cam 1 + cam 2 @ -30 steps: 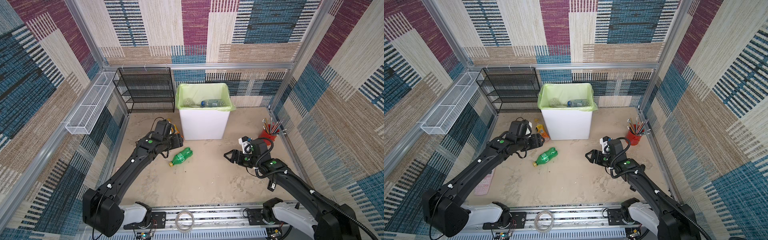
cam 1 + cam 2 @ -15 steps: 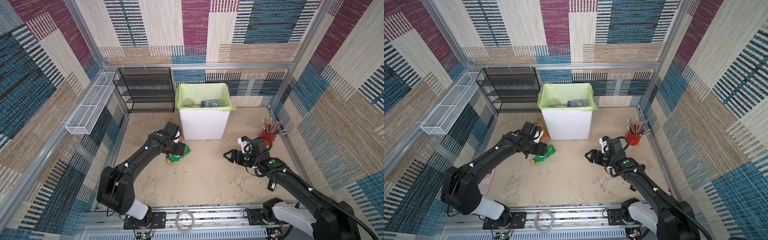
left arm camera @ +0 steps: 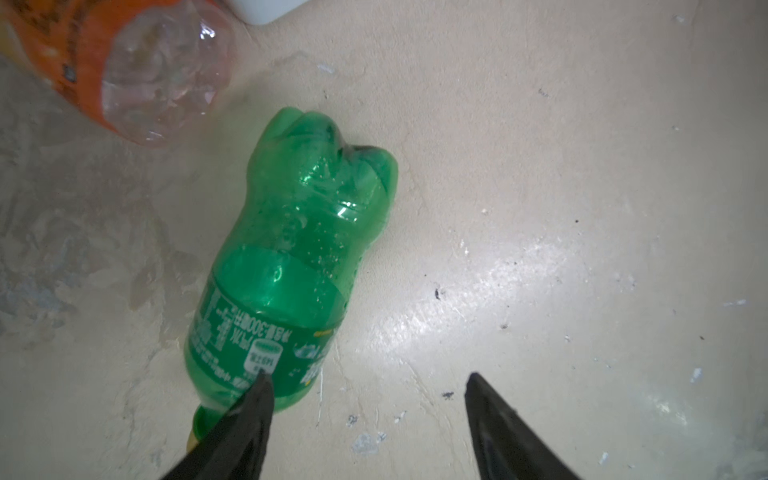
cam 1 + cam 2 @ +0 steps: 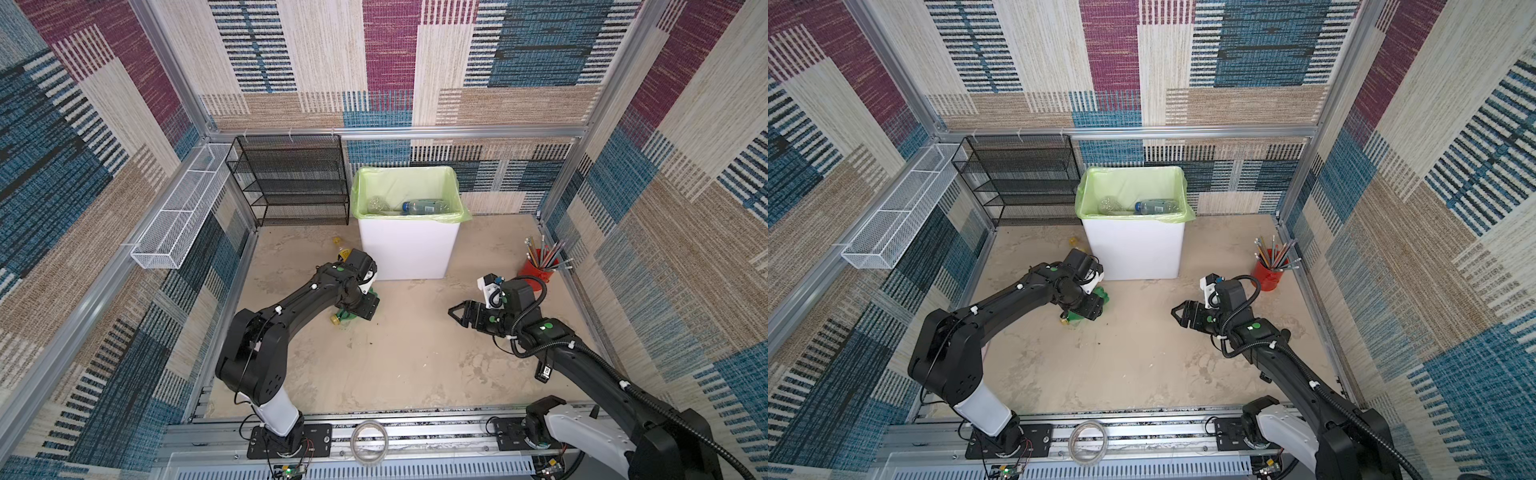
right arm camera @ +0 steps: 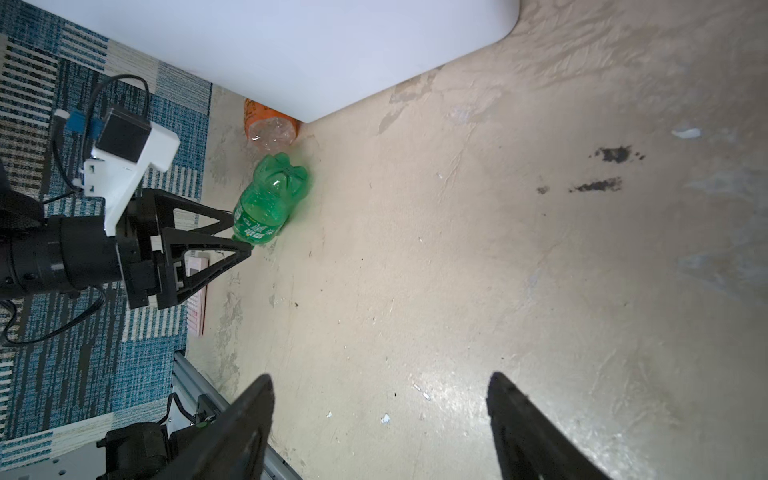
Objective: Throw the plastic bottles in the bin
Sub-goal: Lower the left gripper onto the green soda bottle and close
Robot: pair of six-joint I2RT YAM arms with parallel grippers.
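The left pincer (image 3: 368, 377) apart, one tip at the lying green bottle (image 3: 291, 249), orange bottle (image 3: 124, 62) beside the white bin (image 4: 409, 249), right pincer (image 5: 380, 377) apart and empty over the worktop (image 5: 457, 249).

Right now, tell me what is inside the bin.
Inside the bin lie a labelled clear bottle and a second clear bottle. Anything deeper is hidden by its near wall.

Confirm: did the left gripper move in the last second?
Yes. The left gripper shifted away from the bin, toward the near edge, to over the green bottle.
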